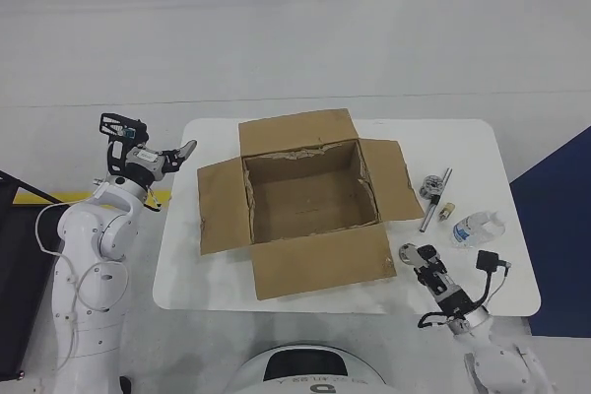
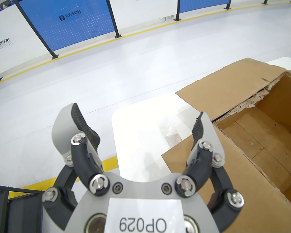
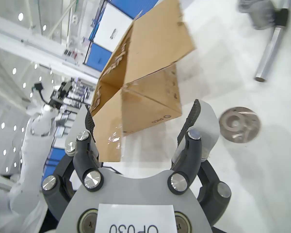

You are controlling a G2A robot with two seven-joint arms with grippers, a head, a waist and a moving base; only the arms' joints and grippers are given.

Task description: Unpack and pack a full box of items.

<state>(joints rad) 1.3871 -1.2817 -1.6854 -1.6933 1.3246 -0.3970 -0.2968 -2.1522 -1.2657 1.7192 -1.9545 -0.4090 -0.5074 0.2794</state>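
Note:
An open cardboard box (image 1: 310, 192) stands mid-table with all its flaps spread and nothing inside (image 2: 264, 134). My left gripper (image 2: 138, 117) is open and holds nothing; it hovers just off the table's left edge (image 1: 184, 151), near the box's left flap. At the front right of the table my right gripper (image 1: 414, 254) is also open and holds nothing (image 3: 141, 115), facing the box's corner (image 3: 145, 103). Right of the box lie a metal rod with a geared part (image 1: 435, 197), a small brass piece (image 1: 447, 209) and a clear bottle (image 1: 476, 229).
A round metal disc (image 3: 239, 124) lies on the white table (image 1: 512, 158) just beside my right gripper, with the rod (image 3: 269, 52) farther off. A dark rack (image 1: 0, 256) stands on the floor left of the table.

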